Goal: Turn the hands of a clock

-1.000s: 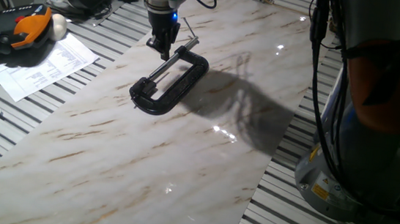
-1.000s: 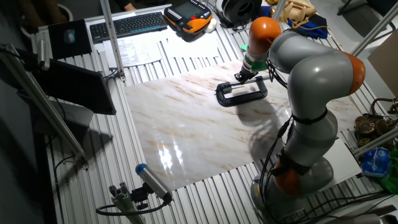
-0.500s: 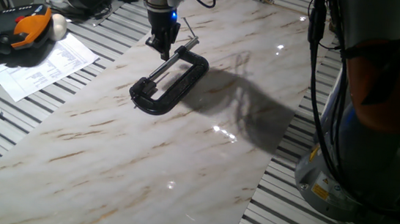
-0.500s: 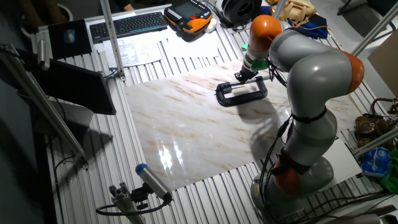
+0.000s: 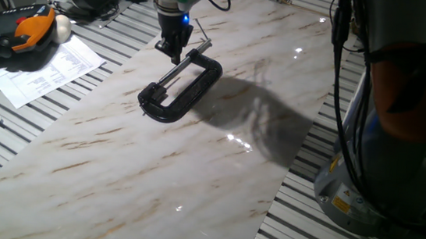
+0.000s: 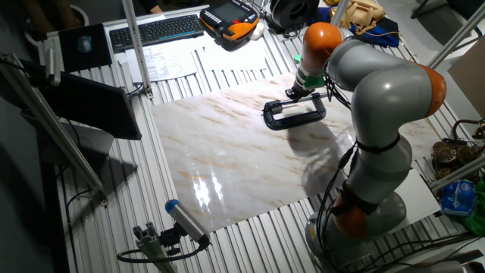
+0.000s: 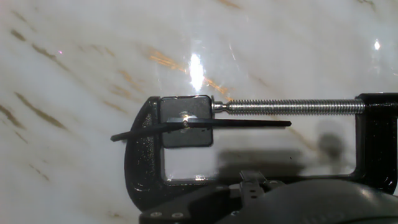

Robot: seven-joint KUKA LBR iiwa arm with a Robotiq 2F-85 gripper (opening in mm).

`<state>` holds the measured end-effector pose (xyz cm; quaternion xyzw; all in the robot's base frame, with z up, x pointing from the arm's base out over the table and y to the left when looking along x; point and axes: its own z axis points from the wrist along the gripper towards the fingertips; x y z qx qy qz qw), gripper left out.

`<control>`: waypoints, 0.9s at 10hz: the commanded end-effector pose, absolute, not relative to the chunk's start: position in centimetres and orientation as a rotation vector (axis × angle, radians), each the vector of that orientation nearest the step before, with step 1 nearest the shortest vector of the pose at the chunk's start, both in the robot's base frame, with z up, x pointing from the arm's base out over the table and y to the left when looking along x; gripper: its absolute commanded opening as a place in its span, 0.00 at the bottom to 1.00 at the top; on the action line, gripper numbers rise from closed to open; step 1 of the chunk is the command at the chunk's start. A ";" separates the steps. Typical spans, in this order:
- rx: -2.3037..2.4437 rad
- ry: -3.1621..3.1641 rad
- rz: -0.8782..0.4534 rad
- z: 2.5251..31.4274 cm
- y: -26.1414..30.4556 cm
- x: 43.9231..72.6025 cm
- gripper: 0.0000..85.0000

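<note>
A black C-clamp (image 5: 209, 76) lies on the marble slab (image 5: 153, 169). In the hand view the clamp (image 7: 140, 168) holds a small dark square clock (image 7: 186, 134) between its jaw and the screw tip. Two thin black hands point opposite ways from the clock's centre, each reaching past its edge. My gripper (image 5: 174, 51) hangs just above the far end of the clamp, fingers together and holding nothing. It also shows in the other fixed view (image 6: 292, 92), above the clamp (image 6: 295, 120). The fingertips show at the bottom of the hand view.
An orange and black pendant (image 5: 17, 34) and papers (image 5: 45, 68) lie on the slatted table left of the slab. A keyboard (image 6: 155, 30) sits at the back. The arm's base (image 5: 373, 166) stands at the right with cables.
</note>
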<state>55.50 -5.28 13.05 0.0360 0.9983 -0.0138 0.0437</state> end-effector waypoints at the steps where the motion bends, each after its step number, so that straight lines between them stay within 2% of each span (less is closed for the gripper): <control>1: 0.073 3.038 -0.054 13.0 -5.3 55.5 0.00; 5: 0.052 3.070 -0.024 13.1 -5.3 55.6 0.00; 9: 0.044 3.076 -0.012 12.6 -6.4 57.2 0.00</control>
